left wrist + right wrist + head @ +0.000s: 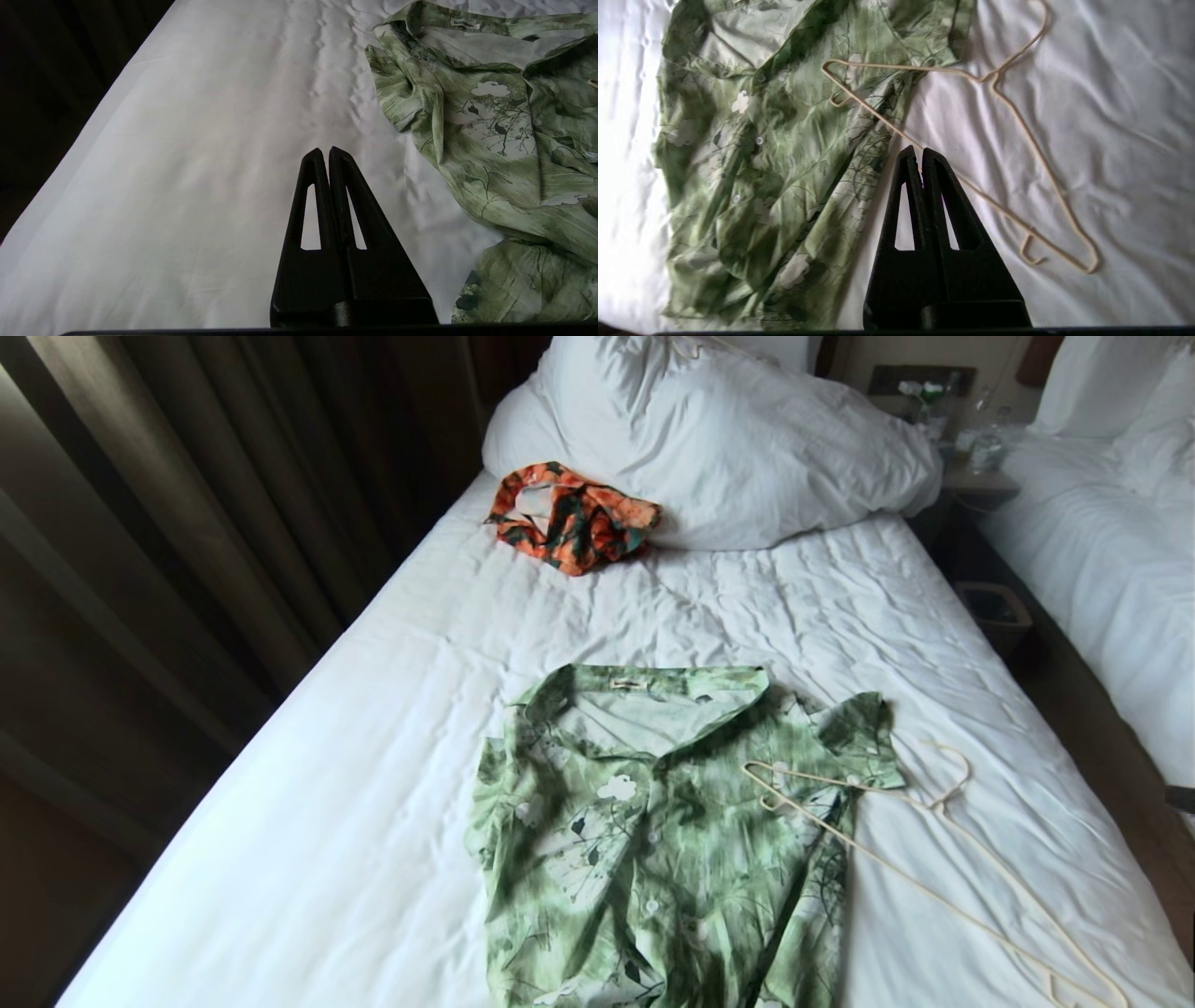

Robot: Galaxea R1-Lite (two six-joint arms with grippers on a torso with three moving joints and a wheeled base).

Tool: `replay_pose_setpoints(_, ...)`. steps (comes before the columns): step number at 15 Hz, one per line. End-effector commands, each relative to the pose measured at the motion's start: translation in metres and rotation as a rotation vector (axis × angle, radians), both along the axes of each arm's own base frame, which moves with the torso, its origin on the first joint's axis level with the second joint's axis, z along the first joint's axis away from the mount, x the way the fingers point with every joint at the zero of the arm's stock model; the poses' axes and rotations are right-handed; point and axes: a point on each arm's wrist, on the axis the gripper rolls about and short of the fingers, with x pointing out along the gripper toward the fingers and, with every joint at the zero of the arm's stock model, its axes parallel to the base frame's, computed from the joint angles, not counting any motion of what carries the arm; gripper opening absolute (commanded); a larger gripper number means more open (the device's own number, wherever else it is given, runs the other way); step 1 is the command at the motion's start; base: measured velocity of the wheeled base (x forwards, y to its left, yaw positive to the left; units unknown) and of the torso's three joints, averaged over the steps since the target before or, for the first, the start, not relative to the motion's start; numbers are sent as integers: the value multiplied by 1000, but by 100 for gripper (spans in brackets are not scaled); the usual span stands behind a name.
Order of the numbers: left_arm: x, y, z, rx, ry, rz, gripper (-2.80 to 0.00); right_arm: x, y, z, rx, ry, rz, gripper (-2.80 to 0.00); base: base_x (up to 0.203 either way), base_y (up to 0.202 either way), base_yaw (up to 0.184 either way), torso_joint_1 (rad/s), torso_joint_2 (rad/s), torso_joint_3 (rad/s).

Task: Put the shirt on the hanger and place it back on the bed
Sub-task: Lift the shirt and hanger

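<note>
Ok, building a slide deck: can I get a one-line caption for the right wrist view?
Shut right gripper above the cream hanger, which lies partly across the green floral shirt on the bed.

Plenty of open sheet on the bed point(308, 784) left of the shirt point(653, 840), and between its collar and the orange garment point(569, 518). Right side's tighter: the hanger point(920, 859) sprawls there, one end lying on the shirt's front. The duvet point(738, 448) bulks up the far end.
</note>
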Motion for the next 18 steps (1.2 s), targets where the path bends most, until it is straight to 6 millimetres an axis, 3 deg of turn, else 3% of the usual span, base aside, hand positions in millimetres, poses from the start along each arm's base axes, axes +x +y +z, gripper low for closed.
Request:
replay_pose_setpoints(1,0,0,0,-1,0,1,-280,62,3,-7,203,252,48,-280,0,0,0,0,0,0)
replay_pose_setpoints(5,0,0,0,-1,0,1,-280,102,-17,-43,409,516,98,-280,0,0,0,0,0,0)
replay_pose_setpoints(9,0,0,0,-1,1,1,-280,138,-53,-96,412,683,60,-280,0,0,0,0,0,0)
replay_pose_setpoints(11,0,0,0,-1,1,1,-280,147,-68,-119,388,729,77,-280,0,0,0,0,0,0)
replay_pose_setpoints(15,0,0,0,-1,1,1,-280,151,-86,-134,312,729,137,-280,0,0,0,0,0,0)
replay_pose_setpoints(18,0,0,0,-1,1,1,-280,150,-98,-125,279,721,164,-280,0,0,0,0,0,0)
